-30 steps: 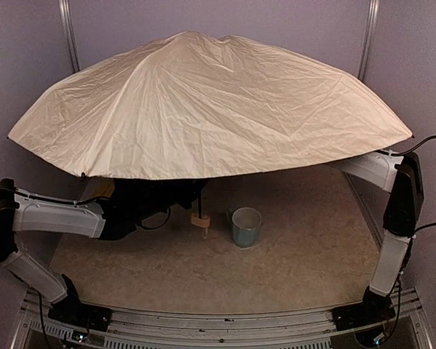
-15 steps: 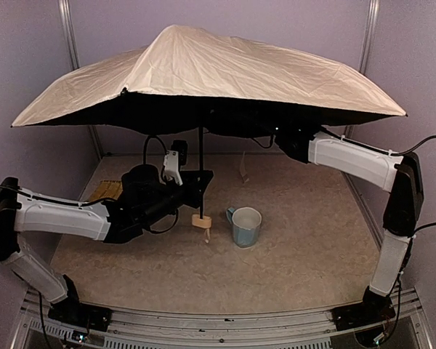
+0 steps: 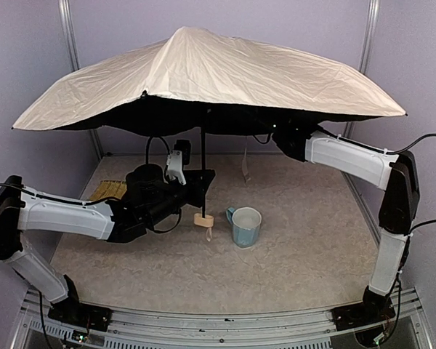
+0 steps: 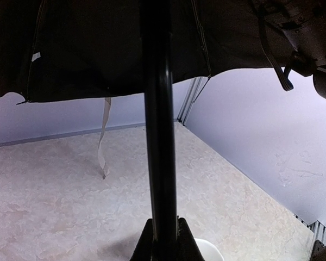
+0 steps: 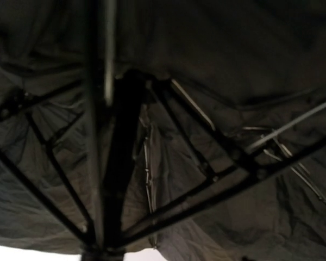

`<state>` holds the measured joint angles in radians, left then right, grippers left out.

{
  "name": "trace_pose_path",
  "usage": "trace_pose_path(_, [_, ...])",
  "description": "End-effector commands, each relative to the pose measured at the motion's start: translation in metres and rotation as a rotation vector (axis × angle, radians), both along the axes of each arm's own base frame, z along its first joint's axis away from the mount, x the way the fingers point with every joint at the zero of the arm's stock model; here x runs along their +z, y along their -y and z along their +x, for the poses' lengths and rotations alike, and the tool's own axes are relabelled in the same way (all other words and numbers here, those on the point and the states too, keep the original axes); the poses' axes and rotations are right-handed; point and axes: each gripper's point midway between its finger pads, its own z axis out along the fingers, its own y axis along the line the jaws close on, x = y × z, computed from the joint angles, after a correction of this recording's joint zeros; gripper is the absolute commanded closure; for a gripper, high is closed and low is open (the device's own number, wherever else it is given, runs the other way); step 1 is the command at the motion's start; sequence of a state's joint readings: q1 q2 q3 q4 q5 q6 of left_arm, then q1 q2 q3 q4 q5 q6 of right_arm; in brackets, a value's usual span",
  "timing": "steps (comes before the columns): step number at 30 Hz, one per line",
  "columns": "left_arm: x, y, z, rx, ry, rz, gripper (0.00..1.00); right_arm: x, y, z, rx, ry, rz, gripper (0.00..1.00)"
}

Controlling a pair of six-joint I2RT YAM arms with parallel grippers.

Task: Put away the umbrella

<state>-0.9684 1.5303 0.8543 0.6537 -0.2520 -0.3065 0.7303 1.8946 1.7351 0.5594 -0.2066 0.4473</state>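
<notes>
Mug (image 3: 245, 226), one, stands beneath one open umbrella (image 3: 218, 73).

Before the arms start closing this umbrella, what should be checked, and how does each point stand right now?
1. Left tool clamped on the umbrella shaft: ok.
2. Canopy folded down: not ok, it is fully spread.
3. Right tool gripping anything: no; the right arm reaches under the canopy, and its tool is open.
4. Handle apart from the mug: ok.
5. Strap hanging free: ok.
</notes>
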Motion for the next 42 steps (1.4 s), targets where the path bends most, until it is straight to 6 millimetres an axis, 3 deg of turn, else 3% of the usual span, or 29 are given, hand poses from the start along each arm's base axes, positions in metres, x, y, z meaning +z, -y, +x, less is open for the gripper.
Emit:
trace_pose_path(1, [0.036, 0.007, -0.002, -0.014, 0.093, -0.048, 1.0, 0.01, -0.007, -0.011, 0.042, 0.047, 0.003, 0.37])
trace_pose_path(5, [0.036, 0.008, -0.002, -0.02, 0.092, -0.053, 1.0, 0.009, -0.014, -0.012, 0.058, 0.044, -0.005, 0.26])
trace_pose_path(9, [0.036, 0.01, -0.002, -0.025, 0.093, -0.049, 1.0, 0.007, -0.02, -0.012, 0.072, 0.043, -0.011, 0.28])
trace_pose_path(17, [0.033, 0.011, -0.001, -0.025, 0.091, -0.043, 1.0, 0.005, -0.018, -0.008, 0.044, 0.036, -0.003, 0.62])
trace_pose_path(23, [0.033, 0.011, -0.002, -0.029, 0.09, -0.043, 1.0, 0.006, -0.014, -0.009, 0.032, 0.041, 0.008, 0.71])
trace_pose_path(28, [0.035, 0.007, -0.003, -0.029, 0.094, -0.06, 1.0, 0.003, -0.017, -0.011, 0.046, 0.045, -0.01, 0.9])
trace_pose_path(31, [0.046, -0.005, -0.003, -0.035, 0.109, -0.1, 1.0, -0.008, -0.024, -0.011, 0.057, 0.04, -0.078, 0.99])
trace_pose_path(36, [0.076, -0.038, -0.005, 0.002, 0.18, -0.12, 1.0, -0.037, -0.052, -0.013, 0.151, 0.031, -0.286, 1.0])
trace_pose_path(42, [0.137, -0.063, -0.023, 0.05, 0.336, -0.18, 1.0, -0.109, -0.098, -0.039, 0.298, 0.003, -0.457, 1.0])
